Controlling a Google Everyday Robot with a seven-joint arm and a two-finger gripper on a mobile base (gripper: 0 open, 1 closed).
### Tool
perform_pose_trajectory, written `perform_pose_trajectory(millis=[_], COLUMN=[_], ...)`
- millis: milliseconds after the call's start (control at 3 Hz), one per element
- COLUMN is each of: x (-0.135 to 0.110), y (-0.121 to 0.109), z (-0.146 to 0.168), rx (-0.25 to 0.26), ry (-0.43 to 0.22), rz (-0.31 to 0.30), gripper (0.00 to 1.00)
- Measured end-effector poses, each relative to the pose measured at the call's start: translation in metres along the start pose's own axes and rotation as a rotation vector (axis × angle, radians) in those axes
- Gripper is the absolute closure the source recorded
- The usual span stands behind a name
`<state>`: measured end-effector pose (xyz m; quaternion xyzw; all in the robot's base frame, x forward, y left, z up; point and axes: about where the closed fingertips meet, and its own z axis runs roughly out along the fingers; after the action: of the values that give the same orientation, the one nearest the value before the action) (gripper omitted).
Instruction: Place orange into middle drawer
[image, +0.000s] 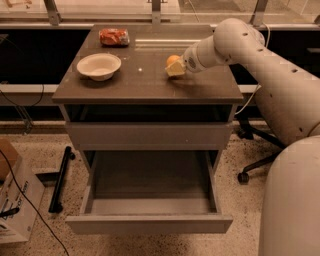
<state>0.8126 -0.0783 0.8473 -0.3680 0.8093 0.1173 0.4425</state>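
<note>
The gripper (176, 69), at the right of the cabinet top (145, 82), hides the lower part of the orange (173, 59). The robot's arm (280, 85) runs off the right edge. A cardboard box (15, 200) is cut by the left edge.

Matt brown cabinet top (145, 86) bearing a smooth white bowl (99, 66), a glossy crinkled foil packet (114, 36) and a smooth-skinned orange (172, 59), with the gripper (175, 69) of the smooth white plastic-looking arm (240, 42) right beside the orange, above an open drawer (150, 187) of matt grey metal.
</note>
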Motion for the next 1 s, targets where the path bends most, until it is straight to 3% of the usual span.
perform_pose_trajectory(millis=[333, 667, 1000], x=[-0.009, -0.007, 0.017], y=[0.014, 0.034, 0.064], z=[-0.023, -0.062, -0.103], rx=[-0.021, -0.007, 0.017], ry=[0.015, 0.074, 0.171], rz=[-0.017, -0.018, 0.033], gripper=[1.0, 1.0, 1.0])
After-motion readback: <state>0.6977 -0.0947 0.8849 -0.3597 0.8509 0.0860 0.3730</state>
